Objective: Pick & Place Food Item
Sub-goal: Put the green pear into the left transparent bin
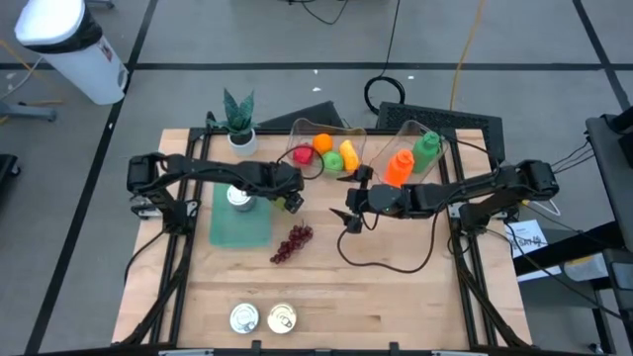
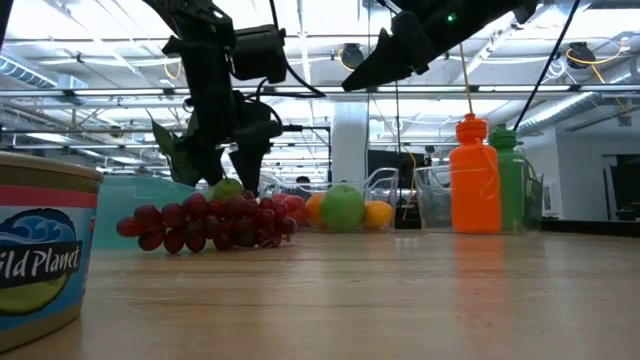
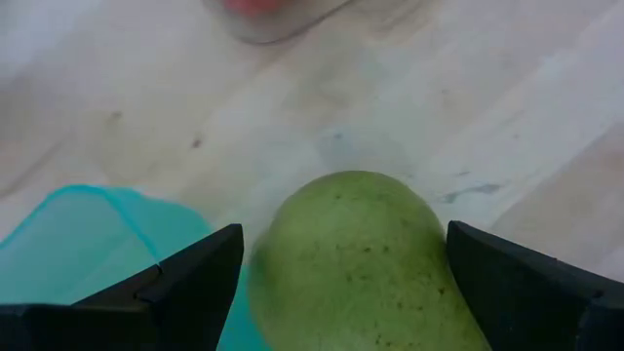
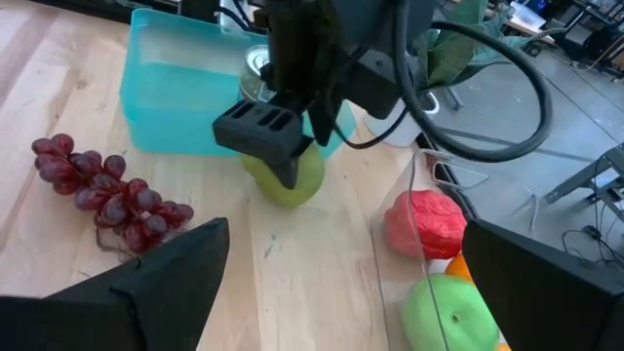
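Note:
A green pear [image 3: 361, 263] lies on the wooden table just right of a teal container [image 1: 242, 229]. It also shows in the right wrist view as the pear [image 4: 292, 187]. My left gripper [image 1: 290, 201] is open above it, pointing steeply down, one finger on each side of the pear. A bunch of red grapes [image 1: 292, 243] lies on the table nearer the front edge. My right gripper [image 1: 351, 213] hangs open above the table to the right of the pear, with nothing between its fingers. My left gripper comes at the pear from above, with one finger [image 3: 195, 283] on one side of the pear's body and the other finger [image 3: 517, 283] on the other. The fingertips reach about halfway down the pear [image 4: 288, 175]. Whether they touch it I cannot tell.
A can [image 1: 238, 198] stands in the teal container. Clear bins [image 1: 326, 129] at the far edge hold fruit, an orange bottle [image 1: 399, 166] and a green bottle [image 1: 426, 148]. Two cans [image 1: 262, 317] stand at the near edge. A potted plant [image 1: 238, 114] is at the far left.

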Controlling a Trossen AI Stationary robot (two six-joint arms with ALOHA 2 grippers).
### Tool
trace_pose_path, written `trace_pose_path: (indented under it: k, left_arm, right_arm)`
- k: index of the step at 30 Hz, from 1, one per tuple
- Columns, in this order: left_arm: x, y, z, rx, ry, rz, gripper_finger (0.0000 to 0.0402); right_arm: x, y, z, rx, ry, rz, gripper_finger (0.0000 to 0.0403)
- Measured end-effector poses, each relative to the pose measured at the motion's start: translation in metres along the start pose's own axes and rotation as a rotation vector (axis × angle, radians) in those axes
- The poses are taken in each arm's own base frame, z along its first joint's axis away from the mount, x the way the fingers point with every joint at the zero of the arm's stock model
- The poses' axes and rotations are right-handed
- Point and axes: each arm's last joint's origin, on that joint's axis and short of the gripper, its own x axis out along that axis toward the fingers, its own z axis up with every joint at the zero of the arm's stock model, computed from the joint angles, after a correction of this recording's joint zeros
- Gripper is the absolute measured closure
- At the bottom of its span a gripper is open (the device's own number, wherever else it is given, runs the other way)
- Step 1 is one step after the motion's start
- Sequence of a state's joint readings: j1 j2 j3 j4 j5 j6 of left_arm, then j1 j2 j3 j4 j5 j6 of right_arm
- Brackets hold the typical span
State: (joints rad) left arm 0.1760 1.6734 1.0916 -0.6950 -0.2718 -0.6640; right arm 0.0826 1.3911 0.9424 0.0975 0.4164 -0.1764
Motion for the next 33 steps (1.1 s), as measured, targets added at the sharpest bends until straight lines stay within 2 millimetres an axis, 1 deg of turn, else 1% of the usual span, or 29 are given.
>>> trace_pose_path:
  k: [3,9,15,18,24,28,31,33]
  left_arm:
    - [0.0,0.002,-0.002,0.008,0.028,0.01,0.0041]
    - [-0.001,-0.002,-0.006,0.018,0.08,-0.045,0.0041]
    - [-0.001,-0.005,-0.013,0.036,0.121,-0.022,0.0041]
    - [0.003,-0.009,-0.016,0.047,0.128,-0.01,0.0041]
    - [0.018,-0.017,-0.022,0.081,0.145,0.03,0.0041]
    - [0.021,-0.017,-0.021,0.065,0.131,0.044,0.0041]
    - [0.021,-0.017,-0.021,0.07,0.134,0.035,0.0054]
    - [0.021,-0.017,-0.021,0.078,0.14,0.027,0.0075]
  right_arm:
    - [0.0,0.0,0.0,-0.001,0.003,0.0,0.0008]
    - [0.0,0.0,0.0,-0.001,0.003,0.0,0.0008]
    - [0.0,0.0,0.0,-0.002,0.004,0.001,0.0008]
    - [0.0,0.0,0.0,-0.002,0.004,0.001,0.0008]
    - [0.0,0.0,0.0,-0.002,0.005,0.0,0.0008]
    - [0.0,0.0,0.0,-0.003,0.005,0.0,0.0008]
    - [0.0,0.0,0.0,-0.003,0.005,0.0,0.0008]
    - [0.0,0.0,-0.001,-0.003,0.006,0.0,0.0008]
